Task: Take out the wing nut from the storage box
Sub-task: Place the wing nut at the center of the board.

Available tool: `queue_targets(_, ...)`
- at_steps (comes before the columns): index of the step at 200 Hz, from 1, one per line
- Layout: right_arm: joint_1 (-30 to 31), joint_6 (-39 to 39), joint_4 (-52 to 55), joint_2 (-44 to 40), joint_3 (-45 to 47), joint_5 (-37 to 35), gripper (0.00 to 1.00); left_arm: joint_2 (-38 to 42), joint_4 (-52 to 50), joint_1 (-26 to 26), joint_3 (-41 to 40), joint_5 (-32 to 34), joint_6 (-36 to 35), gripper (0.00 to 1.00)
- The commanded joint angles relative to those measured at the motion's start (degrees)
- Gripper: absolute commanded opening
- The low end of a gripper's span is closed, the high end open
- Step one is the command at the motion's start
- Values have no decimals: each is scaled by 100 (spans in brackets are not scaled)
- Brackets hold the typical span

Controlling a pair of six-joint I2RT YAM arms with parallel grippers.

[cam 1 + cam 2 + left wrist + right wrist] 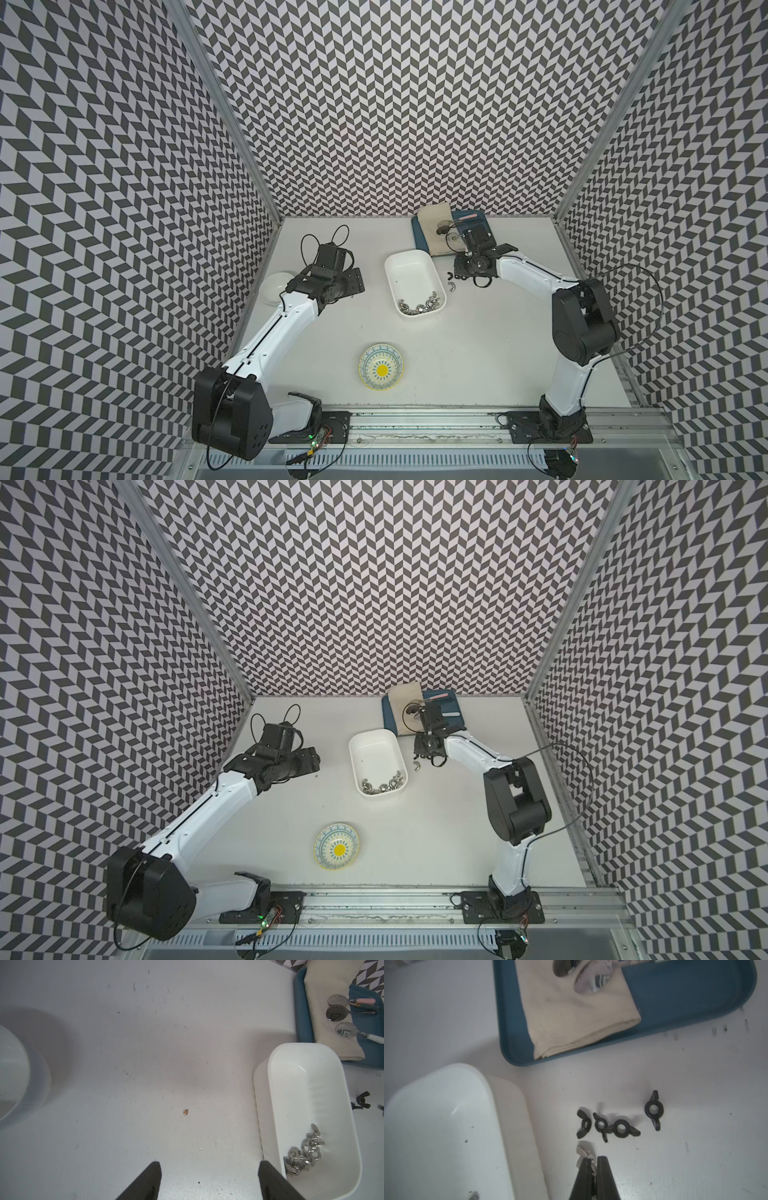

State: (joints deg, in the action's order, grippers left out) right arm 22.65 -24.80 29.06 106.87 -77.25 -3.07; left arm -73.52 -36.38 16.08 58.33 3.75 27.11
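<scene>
Right wrist view: wing nut point(584, 1152) pinched between the jaws.

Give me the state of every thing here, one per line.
Left hand, open, empty.
Right hand, shut on a black nut.
Box, upright, silver nuts piled at one end.
Black nuts, four, loose on the table.
Patterned bowl, upright, empty.
Tray, holding a folded cloth and spoons.

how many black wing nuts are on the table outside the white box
4. Three black wing nuts lie in a row on the table beside the storage box; the fourth lies apart, farther from the box. More may lie hidden outside this wrist view.
</scene>
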Motion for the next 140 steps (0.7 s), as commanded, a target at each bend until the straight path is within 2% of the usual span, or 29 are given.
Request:
queue_targets(1,46,73,-371,-68,193,-40,7,-43,-18,-26,130,-20,30,78)
queue_targets(140,46,-43,-750,438,502,51,6,47,-5,-26,30,65,49,78)
